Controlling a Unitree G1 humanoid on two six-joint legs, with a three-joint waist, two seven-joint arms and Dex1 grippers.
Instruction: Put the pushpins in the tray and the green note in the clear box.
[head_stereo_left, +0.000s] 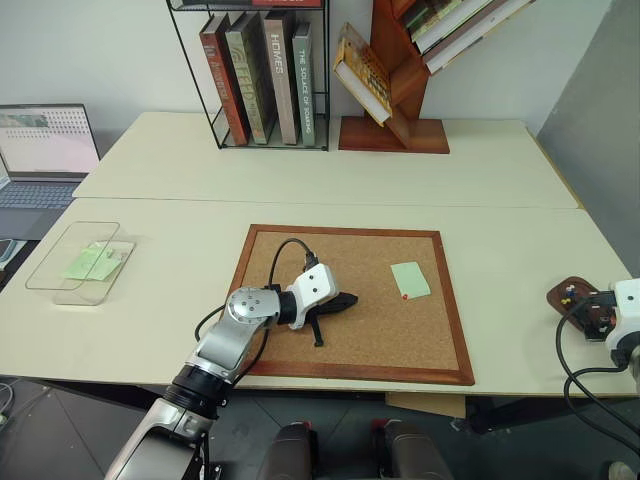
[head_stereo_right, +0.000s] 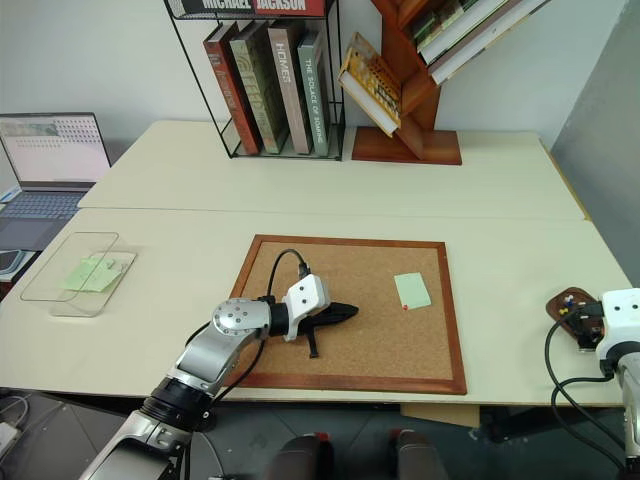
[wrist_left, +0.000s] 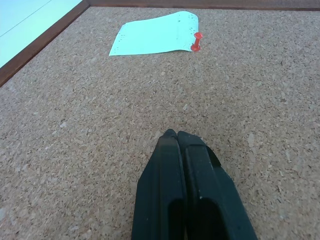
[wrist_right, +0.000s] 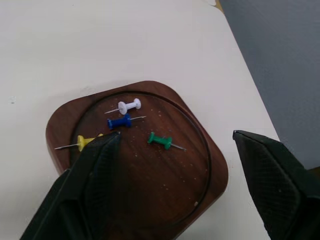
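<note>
Presently observed: left gripper (head_stereo_left: 348, 299) pressed shut, black fingers (wrist_left: 185, 190) flat together, empty, low over the bare cork of the corkboard (head_stereo_left: 300, 362), near its middle. Pale green note (head_stereo_left: 410, 279) lying on the cork toward two o'clock from that gripper, well apart from it, pinned at one lower corner by a red pushpin (wrist_left: 196, 42) whose head stands just beside the paper's edge. Right gripper (wrist_right: 175, 160) spread wide, holding nothing, poised just above the tray (wrist_right: 200, 195), one finger to each side. Dark-brown tray sitting on the table (head_stereo_left: 500, 180) at three o'clock from the corkboard, close to the table's right edge. Four pushpins lying loose on their sides inside the tray: white (wrist_right: 130, 106), blue (wrist_right: 119, 122), green (wrist_right: 160, 140), and yellow (wrist_right: 86, 142), the last partly covered by one finger. Clear box (head_stereo_left: 52, 262) resting at nine o'clock from the corkboard, near the table's left edge, with a green slip of paper (head_stereo_left: 88, 262) already lying inside. Laptop (head_stereo_left: 45, 150) at ten o'clock, book rack (head_stereo_left: 260, 75) at twelve.
</note>
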